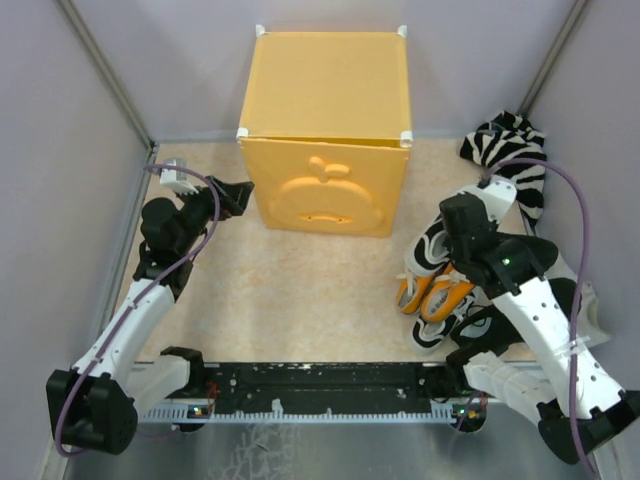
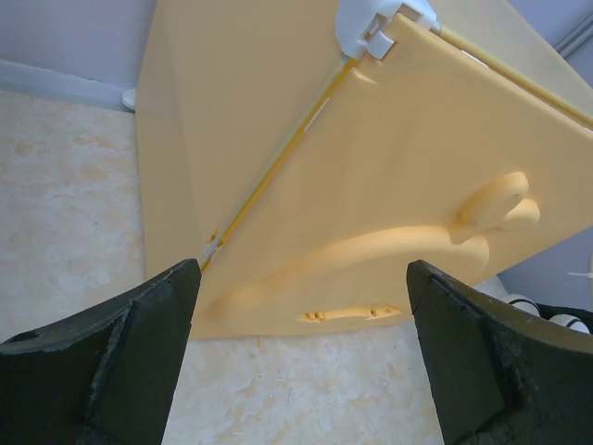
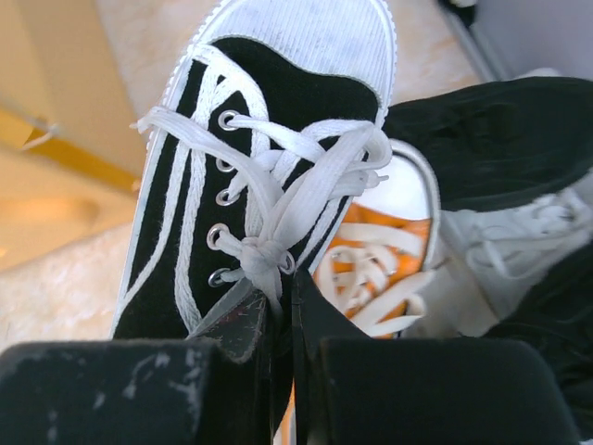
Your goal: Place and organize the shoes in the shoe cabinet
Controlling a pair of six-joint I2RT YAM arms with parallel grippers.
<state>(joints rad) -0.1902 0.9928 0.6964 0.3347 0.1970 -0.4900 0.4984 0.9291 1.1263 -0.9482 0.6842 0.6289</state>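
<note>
black-and-white sneaker (image 3: 269, 158) at 4 o'clock held above the table (image 1: 320, 290), over an orange sneaker (image 3: 380, 269). right end effector (image 3: 283, 324) pinching its tongue by the lace knot. shoe cabinet (image 1: 325, 110) at 12 o'clock, door slightly ajar. left end effector (image 2: 303, 278) spread near its 8 o'clock corner.

Overhead camera behind me, looking down across the whole table (image 1: 330, 290), my left wrist camera close on the cabinet (image 2: 371, 185) door, my right wrist camera tight over a black sneaker (image 3: 343, 102), both also visible from above.
</note>
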